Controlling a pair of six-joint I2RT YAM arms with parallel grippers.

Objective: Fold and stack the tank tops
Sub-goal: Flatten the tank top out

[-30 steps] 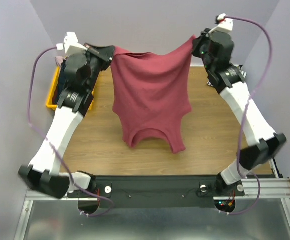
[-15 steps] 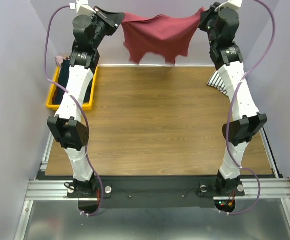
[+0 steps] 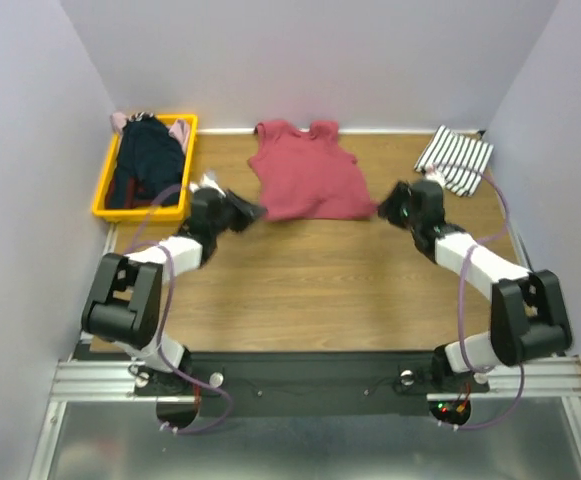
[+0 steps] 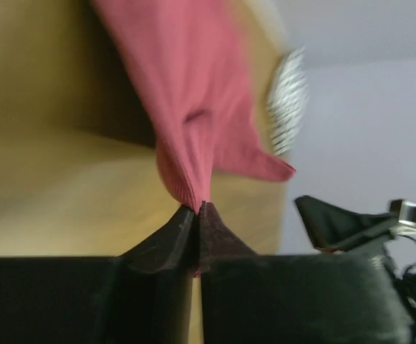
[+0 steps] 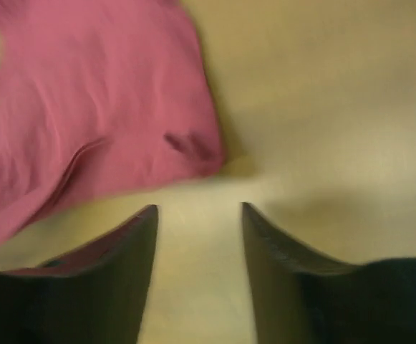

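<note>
The dark red tank top (image 3: 305,175) lies spread flat on the table at the back centre, neck toward the wall. My left gripper (image 3: 253,212) sits low at its near left hem corner. In the left wrist view the jaws (image 4: 197,208) are pressed together on a pinch of the red cloth (image 4: 186,86). My right gripper (image 3: 385,208) is at the near right corner, open. Its fingers (image 5: 199,211) straddle bare wood, and the red hem (image 5: 86,122) lies just ahead of them. A folded striped tank top (image 3: 455,160) rests at the back right.
A yellow bin (image 3: 105,208) stands at the back left. It holds a dark navy top (image 3: 145,170) and a bit of pale pink cloth (image 3: 178,130). Purple walls close in the table on three sides.
Both arms swung down from high at the back and laid the red top flat on the table. The right gripper has opened and let go of its corner.
</note>
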